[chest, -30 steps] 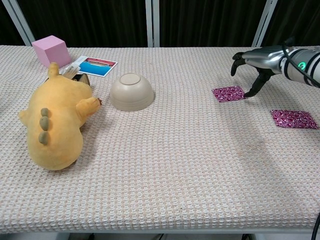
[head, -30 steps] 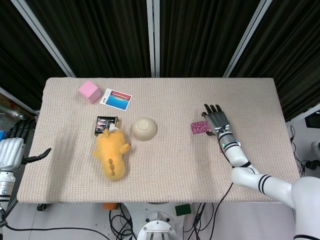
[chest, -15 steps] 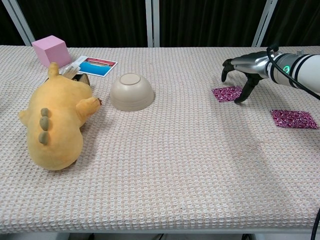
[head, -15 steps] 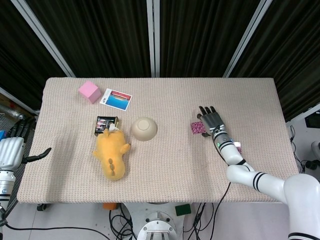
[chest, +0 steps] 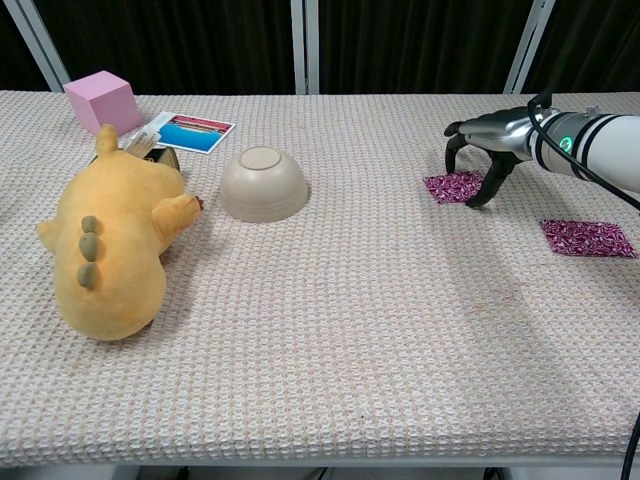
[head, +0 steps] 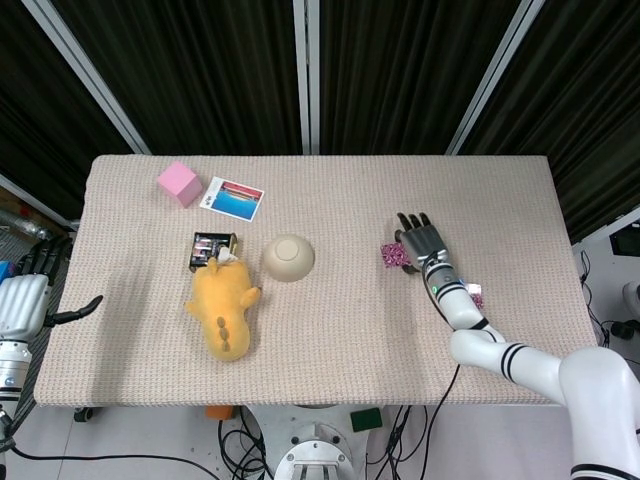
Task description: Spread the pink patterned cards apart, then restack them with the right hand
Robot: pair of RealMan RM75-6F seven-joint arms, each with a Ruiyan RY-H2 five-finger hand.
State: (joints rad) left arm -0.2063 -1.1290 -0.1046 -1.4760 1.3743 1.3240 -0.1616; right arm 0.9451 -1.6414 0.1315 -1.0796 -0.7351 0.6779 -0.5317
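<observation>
Two pink patterned cards lie apart on the right of the table. One card sits under my right hand, which arches over it with fingers spread and pointing down; the fingertips reach the cloth at the card's edges, and the card lies flat. The other card rests nearer the table's right edge, mostly hidden by my forearm in the head view. My left hand hangs off the table's left side, fingers apart and holding nothing.
An upturned beige bowl stands mid-table. A yellow plush toy lies at the left, with a small dark box behind it. A pink cube and a picture card sit at the back left.
My right hand has moved left and down, from beside the farther pink card to arching over it with fingertips at its edges. The left hand has not moved.
</observation>
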